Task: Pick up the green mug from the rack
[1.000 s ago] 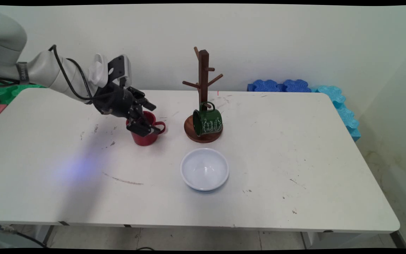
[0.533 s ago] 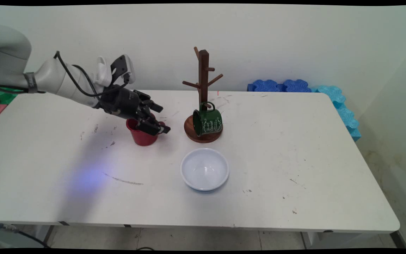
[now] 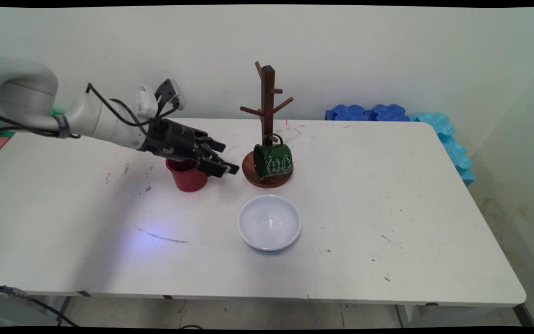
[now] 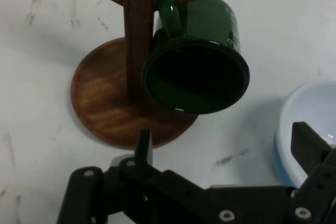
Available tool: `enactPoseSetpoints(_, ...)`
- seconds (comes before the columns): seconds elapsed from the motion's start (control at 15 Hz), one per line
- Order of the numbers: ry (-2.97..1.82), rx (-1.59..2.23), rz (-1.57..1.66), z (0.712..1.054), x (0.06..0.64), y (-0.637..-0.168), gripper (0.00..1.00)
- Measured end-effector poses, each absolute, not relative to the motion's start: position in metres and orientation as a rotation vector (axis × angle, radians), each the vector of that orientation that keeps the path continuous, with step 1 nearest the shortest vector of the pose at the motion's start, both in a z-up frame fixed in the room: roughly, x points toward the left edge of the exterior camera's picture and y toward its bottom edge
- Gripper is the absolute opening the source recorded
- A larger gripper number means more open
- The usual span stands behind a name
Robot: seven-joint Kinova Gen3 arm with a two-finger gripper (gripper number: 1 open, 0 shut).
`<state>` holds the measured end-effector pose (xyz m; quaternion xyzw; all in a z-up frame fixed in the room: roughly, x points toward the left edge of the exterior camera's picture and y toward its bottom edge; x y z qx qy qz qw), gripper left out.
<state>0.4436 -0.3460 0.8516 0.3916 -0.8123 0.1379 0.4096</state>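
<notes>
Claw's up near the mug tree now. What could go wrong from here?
The open claw hangs just beyond the red mug, pointing at the green mug hung on a low peg of the mug tree. Pushing on could knock that mug off or tip the tree. Dropping could clip the red mug's rim or the white bowl.

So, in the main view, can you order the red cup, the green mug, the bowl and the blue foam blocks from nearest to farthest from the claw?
1. Red cup: just below and left of the claw.
2. Green mug: right of it, hanging on the wooden stand.
3. Bowl: toward the table's near side.
4. Blue foam blocks: far right, by the wall.
</notes>
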Motion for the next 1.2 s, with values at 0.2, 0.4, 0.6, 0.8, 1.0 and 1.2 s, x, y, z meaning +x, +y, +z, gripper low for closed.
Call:
enactPoseSetpoints(0.2,-1.997,1.014,0.317,0.841,0.436,-0.348,1.0)
enactPoseSetpoints(0.4,-1.96,1.034,0.294,0.832,0.429,-0.35,1.0)
enactPoseSetpoints(0.6,-1.923,1.052,0.274,0.823,0.42,-0.354,1.0)
enactPoseSetpoints(0.8,-1.89,1.071,0.257,0.814,0.411,-0.358,1.0)
enactPoseSetpoints(1.0,-1.864,1.084,0.243,0.806,0.403,-0.362,1.0)
enactPoseSetpoints(1.2,-1.839,1.096,0.23,0.798,0.393,-0.367,1.0)
